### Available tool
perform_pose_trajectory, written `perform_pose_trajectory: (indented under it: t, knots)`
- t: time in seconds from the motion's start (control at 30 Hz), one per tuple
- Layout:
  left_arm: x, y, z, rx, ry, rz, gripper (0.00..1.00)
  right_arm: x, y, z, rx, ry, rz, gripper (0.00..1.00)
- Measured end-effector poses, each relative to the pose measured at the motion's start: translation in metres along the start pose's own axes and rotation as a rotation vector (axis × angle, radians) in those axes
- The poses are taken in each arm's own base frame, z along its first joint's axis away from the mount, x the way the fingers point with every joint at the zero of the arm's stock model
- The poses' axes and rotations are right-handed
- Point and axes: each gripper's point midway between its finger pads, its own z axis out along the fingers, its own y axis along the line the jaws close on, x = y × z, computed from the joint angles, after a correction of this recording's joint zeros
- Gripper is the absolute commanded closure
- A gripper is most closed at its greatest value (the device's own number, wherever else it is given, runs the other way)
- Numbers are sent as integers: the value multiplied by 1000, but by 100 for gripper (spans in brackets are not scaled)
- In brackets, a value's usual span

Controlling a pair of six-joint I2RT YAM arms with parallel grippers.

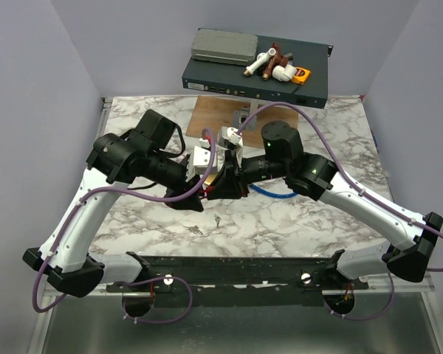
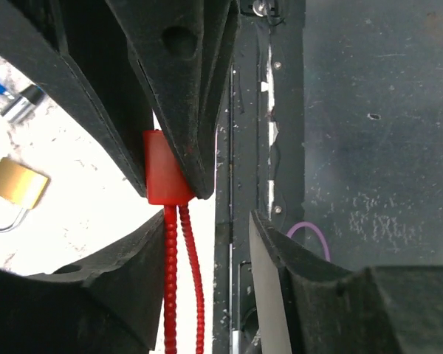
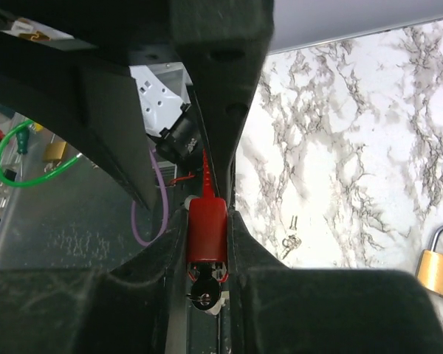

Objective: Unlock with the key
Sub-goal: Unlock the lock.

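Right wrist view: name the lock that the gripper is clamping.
The red cable lock, pinched in the right gripper. The brass padlock at lower right lies loose on the marble table, untouched.

Both arms reach inward over the marble table [image 1: 340, 133]. The left gripper [image 1: 205, 190] and the right gripper [image 1: 233, 179] meet tip to tip at its middle. Small metal bits [image 1: 218, 220] lie just nearer the bases, and a blue cable [image 1: 275, 194] loops under the right arm.

Padlock [image 3: 437, 271] & keys [image 3: 288, 242] on table [image 3: 340, 110]
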Motion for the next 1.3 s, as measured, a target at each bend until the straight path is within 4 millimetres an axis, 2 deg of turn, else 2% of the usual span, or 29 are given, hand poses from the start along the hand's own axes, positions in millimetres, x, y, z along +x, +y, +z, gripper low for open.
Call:
perform_pose_trajectory:
  t: [0.17,0.3,0.47,0.67,0.8,1.0,1.3]
  knots:
    - [-5,4,-13,-44,3,31,54,1,-1,-2,18,7,6,99]
    - [-1,5,-19,-82,11,40,60,2,0,-3,18,11,11,99]
    - [0,3,-21,-116,-24,79,76,4,1,-4,13,17,26,99]
    - [0,11,-15,-139,-55,87,100,-1,4,-2,0,-1,46,99]
    - [1,19,-9,-154,-63,80,100,0,1,-1,4,-9,67,99]
    - [7,20,-8,-173,-62,97,100,7,-1,1,12,-36,77,99]
    - [5,25,-4,-182,-90,208,100,4,-8,-15,102,-163,73,99]
